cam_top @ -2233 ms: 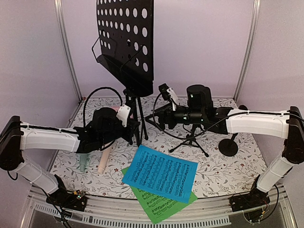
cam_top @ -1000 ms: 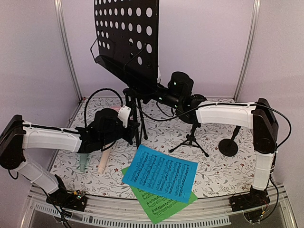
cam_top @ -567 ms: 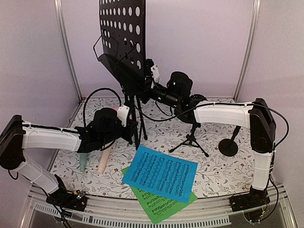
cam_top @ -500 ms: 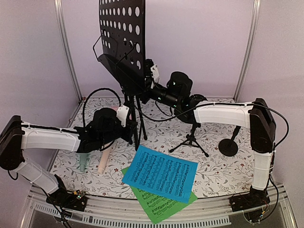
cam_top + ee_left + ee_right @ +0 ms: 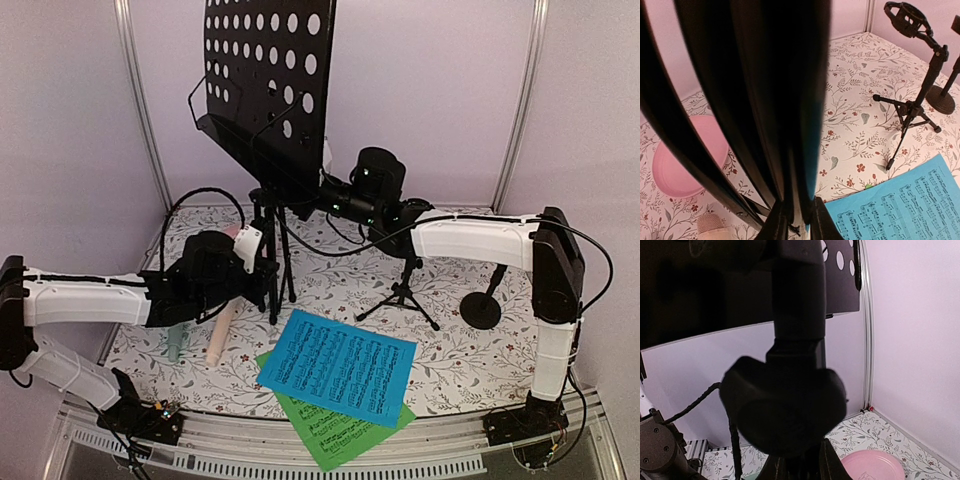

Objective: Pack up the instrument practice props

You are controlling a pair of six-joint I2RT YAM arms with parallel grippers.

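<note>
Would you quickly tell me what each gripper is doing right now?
Left gripper: closed on the music stand, low at its legs.
Right gripper: closed on the music stand's post, just under the desk.

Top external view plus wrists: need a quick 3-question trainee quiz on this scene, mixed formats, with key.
1. True or false: the blue paper music sheet lies partly over the green paper music sheet.
2. The left gripper is shut on: A) the blue sheet, B) the legs of the black perforated metal music stand, C) the green sheet.
3. Which gripper holds the stand higher up?
Key: 1 true. 2 B. 3 the right gripper, on the post just under the perforated desk.
</note>
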